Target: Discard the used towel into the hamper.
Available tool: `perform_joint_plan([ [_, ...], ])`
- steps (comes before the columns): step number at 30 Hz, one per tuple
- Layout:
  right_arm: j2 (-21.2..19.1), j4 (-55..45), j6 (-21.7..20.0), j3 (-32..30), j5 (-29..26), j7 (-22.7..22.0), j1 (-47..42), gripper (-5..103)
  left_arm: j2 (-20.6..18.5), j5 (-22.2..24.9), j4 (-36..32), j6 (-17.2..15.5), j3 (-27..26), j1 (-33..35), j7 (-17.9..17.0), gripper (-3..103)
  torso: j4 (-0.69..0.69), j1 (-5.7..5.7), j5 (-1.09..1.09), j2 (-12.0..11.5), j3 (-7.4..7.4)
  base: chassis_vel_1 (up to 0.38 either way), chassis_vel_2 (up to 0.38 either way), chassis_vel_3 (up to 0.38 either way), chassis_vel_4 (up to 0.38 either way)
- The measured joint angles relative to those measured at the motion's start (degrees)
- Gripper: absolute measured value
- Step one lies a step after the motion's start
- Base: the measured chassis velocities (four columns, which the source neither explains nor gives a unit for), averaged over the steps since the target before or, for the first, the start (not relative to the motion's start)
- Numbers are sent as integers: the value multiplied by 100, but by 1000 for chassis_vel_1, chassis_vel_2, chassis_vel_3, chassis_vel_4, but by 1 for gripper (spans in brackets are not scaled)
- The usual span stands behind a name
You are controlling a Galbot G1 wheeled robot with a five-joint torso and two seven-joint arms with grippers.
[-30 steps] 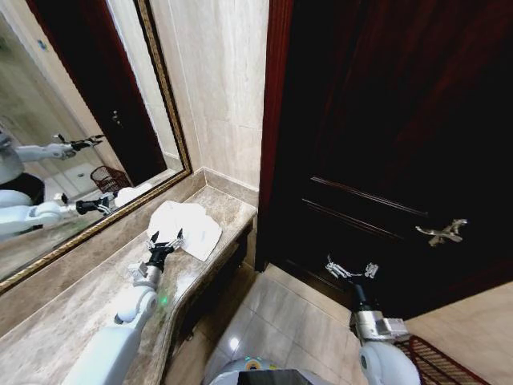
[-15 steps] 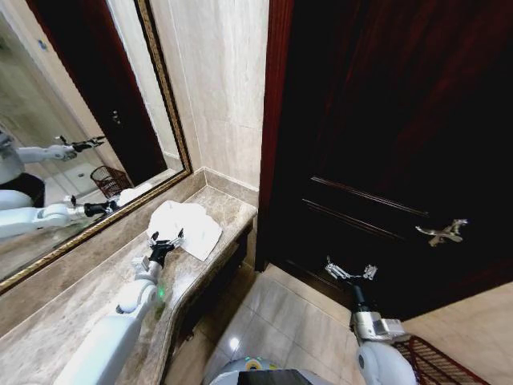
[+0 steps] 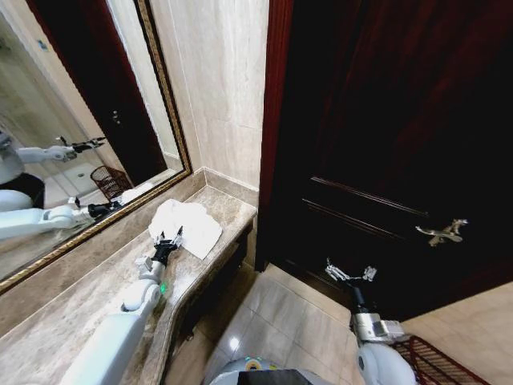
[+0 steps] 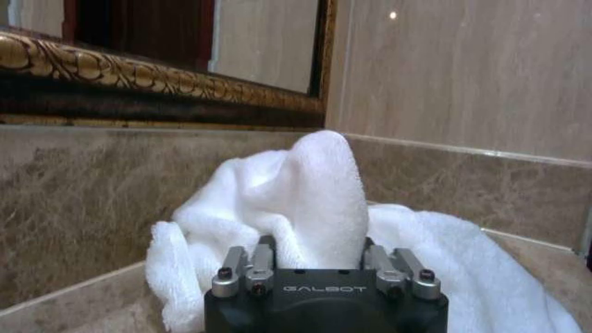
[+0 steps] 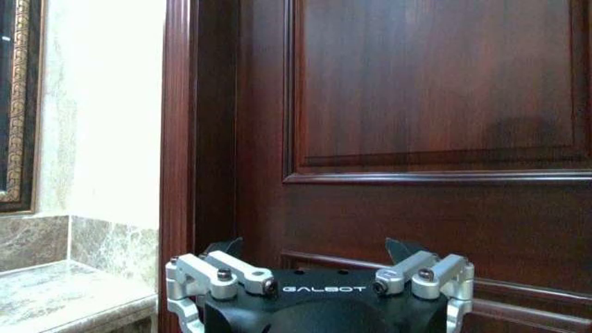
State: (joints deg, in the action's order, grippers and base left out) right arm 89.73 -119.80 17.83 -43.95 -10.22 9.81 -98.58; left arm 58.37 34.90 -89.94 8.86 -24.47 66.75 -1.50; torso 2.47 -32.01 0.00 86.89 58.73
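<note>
A white towel (image 3: 186,225) lies crumpled on the marble counter (image 3: 72,313), close to its far end near the corner where the gold-framed mirror (image 3: 80,120) meets the tiled wall. The left gripper (image 3: 168,238) reaches along the counter and sits at the towel's near edge. In the left wrist view a raised fold of the towel (image 4: 319,201) stands between the fingers, which appear drawn in against the cloth on both sides, though the fingertips themselves are hidden by the gripper body (image 4: 326,298), so the grip is likely rather than certain. The right gripper (image 3: 351,273) hangs above the tiled floor in front of the dark wooden door (image 3: 393,136), below its metal handle (image 3: 439,233), with its fingers (image 5: 222,267) spread apart and nothing between them. The hamper (image 3: 437,365), a reddish-brown wire basket, shows as a piece of rim at the bottom right corner of the head view, on the floor beside the right arm.
</note>
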Motion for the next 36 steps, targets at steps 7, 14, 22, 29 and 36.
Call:
perform_joint_plan([
  [7, 3, 7, 24, -8, -33, 35, -38, 100, 15, 16, -50, 126, -4, 23, -16, 16, 0, 0, 0, 0, 0, 0, 0, 0, 0],
  [14, 21, 7, 29, -4, -36, 4, -47, 100, 59, 13, -37, 242, 0, 35, -43, 8, 0, 0, 0, 0, 0, 0, 0, 0, 0],
  [22, 22, 3, 2, -31, -10, -173, -20, 100, 97, 15, -24, 388, 32, 26, -33, 8, 0, 0, 0, 0, 0, 0, 0, 0, 0],
  [29, 19, -11, 5, 12, -59, -110, 32, 100, 170, -6, -221, 460, 43, 145, -87, 8, 0, 0, 0, 0, 0, 0, 0, 0, 0],
  [36, -33, 28, 38, 4, -14, -139, 106, 100, 327, -22, -552, 473, 34, 260, -201, 8, 0, 0, 1, 0, 0, 0, 0, 0, 0],
])
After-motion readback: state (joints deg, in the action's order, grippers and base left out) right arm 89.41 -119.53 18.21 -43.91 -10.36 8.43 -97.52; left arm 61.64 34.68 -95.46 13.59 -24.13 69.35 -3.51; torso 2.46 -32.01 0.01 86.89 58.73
